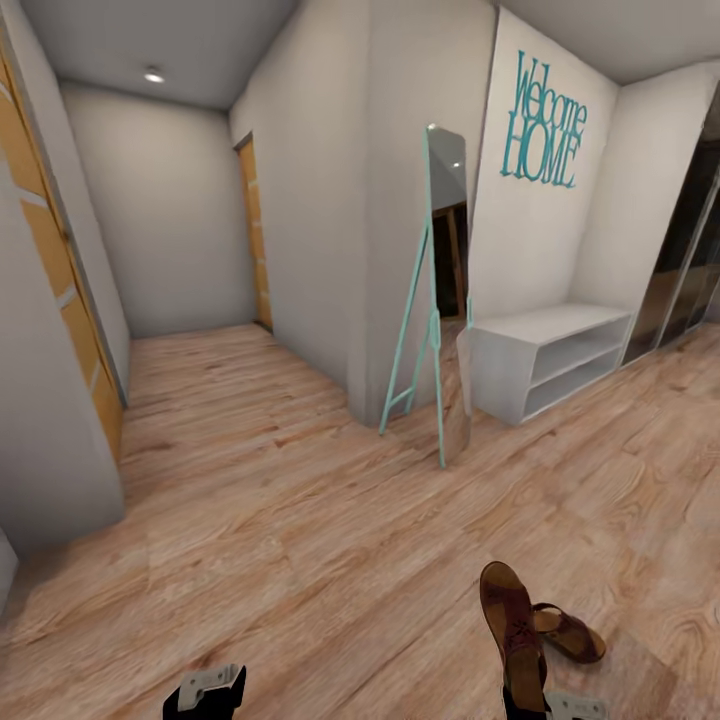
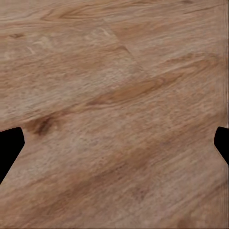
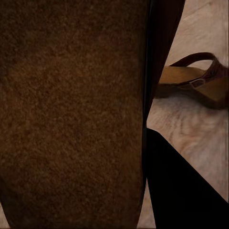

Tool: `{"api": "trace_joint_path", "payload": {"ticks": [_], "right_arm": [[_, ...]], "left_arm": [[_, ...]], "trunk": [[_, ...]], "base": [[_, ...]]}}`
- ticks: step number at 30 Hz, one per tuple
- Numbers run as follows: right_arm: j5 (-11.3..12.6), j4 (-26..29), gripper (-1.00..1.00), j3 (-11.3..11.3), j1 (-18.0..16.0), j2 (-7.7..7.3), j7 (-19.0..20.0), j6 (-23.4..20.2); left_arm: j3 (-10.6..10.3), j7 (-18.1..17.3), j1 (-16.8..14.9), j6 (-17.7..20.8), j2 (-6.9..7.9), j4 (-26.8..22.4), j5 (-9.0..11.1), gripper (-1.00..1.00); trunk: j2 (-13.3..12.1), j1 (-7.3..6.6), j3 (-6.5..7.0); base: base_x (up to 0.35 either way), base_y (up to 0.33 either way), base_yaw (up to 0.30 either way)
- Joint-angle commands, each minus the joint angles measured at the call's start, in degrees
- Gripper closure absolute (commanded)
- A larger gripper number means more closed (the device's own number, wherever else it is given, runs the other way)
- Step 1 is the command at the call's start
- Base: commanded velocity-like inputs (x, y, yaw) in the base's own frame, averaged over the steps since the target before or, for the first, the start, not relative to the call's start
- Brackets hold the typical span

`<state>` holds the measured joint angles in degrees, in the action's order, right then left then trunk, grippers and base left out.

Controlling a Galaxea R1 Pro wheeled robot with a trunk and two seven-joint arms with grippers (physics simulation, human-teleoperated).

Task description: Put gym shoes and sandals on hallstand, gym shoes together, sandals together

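Stretching across the head view, the corridor floor runs bare toward the hallstand, which stands at about two o'clock against the wall under the "Welcome HOME" lettering, both open shelves empty. A leaning mirror sits just beside the rack at its left end.

Nearer, at five o'clock, one sandal rises sole-outward, lifted off the planks, presumably so it can be carried to the rack. The second sandal lies flat on the floor just beside it, not yet picked up.

The right claw is clamped on the raised sandal, whose brown sole presses against the wrist camera. The left claw hangs at seven o'clock, fingers spread wide over bare wood, holding nothing.
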<state>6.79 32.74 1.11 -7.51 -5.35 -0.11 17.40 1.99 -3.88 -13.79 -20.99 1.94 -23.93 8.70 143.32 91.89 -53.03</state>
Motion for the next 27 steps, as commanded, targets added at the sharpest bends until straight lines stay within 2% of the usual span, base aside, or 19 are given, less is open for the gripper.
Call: {"api": "trace_joint_path", "payload": {"ticks": [1, 10, 27], "right_arm": [[0.7, 0.0, 1.0, -0.1, 0.0, -0.02, 0.0, 0.2], [0.7, 0.0, 1.0, -0.1, 0.0, -0.02, 0.0, 0.2], [0.8, 0.2, 1.0, -0.1, 0.0, -0.03, 0.2, 0.2]], "left_arm": [[0.1, -0.4, 0.0, -0.1, 0.01, 0.0, 0.5, -1.0], [0.2, -0.4, 0.0, -0.1, 0.02, -0.1, 0.5, -1.0], [0.2, -0.4, 0.0, -0.1, 0.08, -0.1, 0.5, -1.0]], "trunk": [[0.0, -0.01, -0.05], [-0.1, -0.22, 1.59], [-6.9, -3.95, 3.58]], "base": [[0.0, 0.0, -0.283], [0.0, 0.0, -0.282], [0.0, 0.0, -0.225]]}}
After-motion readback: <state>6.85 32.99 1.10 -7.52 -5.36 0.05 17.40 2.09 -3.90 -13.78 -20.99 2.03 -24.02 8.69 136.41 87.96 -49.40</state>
